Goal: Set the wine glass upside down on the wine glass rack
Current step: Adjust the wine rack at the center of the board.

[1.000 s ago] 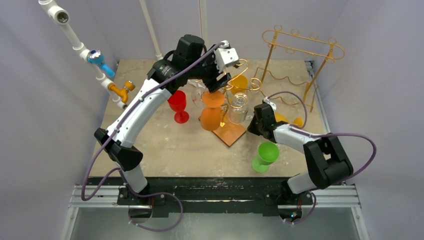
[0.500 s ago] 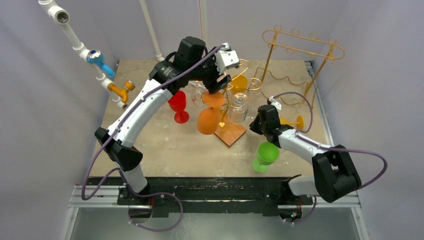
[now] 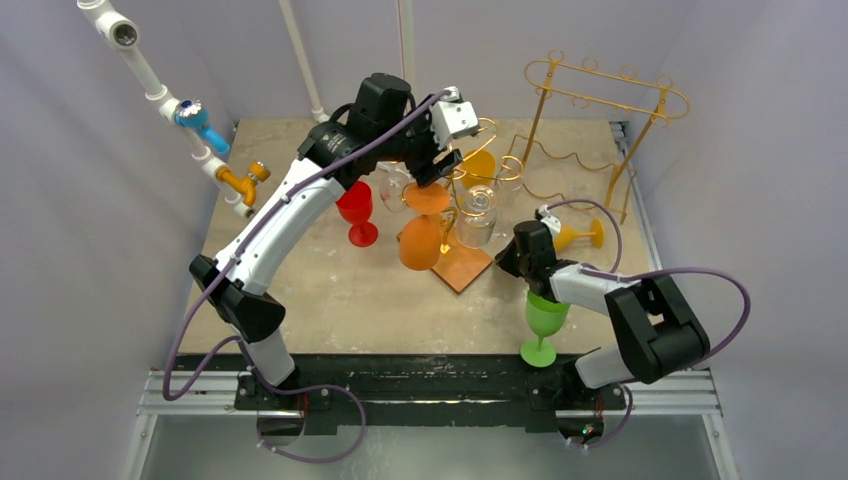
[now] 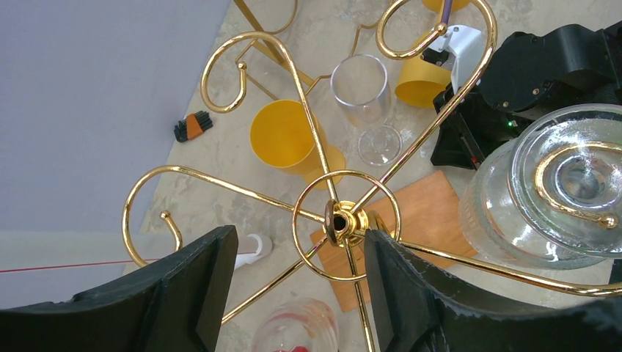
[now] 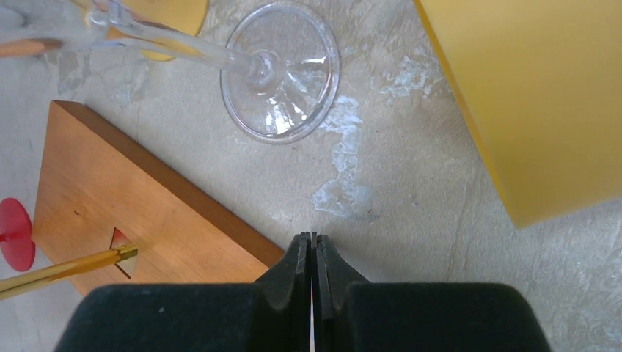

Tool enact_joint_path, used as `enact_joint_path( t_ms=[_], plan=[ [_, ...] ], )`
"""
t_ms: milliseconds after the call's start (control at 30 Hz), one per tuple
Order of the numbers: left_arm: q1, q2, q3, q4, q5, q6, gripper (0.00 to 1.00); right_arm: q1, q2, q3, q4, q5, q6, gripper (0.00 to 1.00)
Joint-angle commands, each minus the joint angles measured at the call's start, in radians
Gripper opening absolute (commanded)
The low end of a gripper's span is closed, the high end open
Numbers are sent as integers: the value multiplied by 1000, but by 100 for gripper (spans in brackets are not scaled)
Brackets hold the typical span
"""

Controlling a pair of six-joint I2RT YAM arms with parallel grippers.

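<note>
Left wrist view has your left claw (image 4: 297,238) spread wide and gripping nothing, its fingers straddling the hub of the rack (image 4: 345,220); top external puts the orange glass (image 3: 421,238) right beneath that claw, slightly toward you, base up at arm level and bowl down over the wood base (image 3: 462,268); its long axis runs near vertical, so it looks already hung, though you can't see the hook-in from these angles; judged from that, your way out is straight up, since gold arms curl on every side of the fingers and a clear glass (image 4: 557,183) hangs just to the claw's right; left arm is plainly the nearer one; right claw (image 5: 313,246) is pinched tight on nothing, low over the tabletop (image 5: 411,191) just off the wood base's corner, well apart from the orange glass; a green glass (image 3: 545,312) sits under the right forearm, and whether they touch you cannot tell; no brand, label or writing reads anywhere.
</note>
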Motion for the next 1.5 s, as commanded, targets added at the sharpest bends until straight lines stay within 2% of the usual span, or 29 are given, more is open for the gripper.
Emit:
enact_joint_path(
  t_ms=[0,333,633,1167,1267,1467],
  plan=[
    [0,-34,16,5,-20,7,67,2,26,-35,117,13,44,0],
    [0,-38,17,9,-21,10,66,3,-6,-79,205,18,53,0],
    [0,-34,20,2,-26,20,64,22,18,-99,271,-36,63,0],
    [0,-37,15,4,-39,40,61,181,-8,-148,254,20,117,0],
    [0,-36,15,4,-46,48,58,198,-27,-157,238,34,120,0],
    [0,-32,6,-9,-50,74,44,233,-60,-185,229,51,130,0]
  ],
)
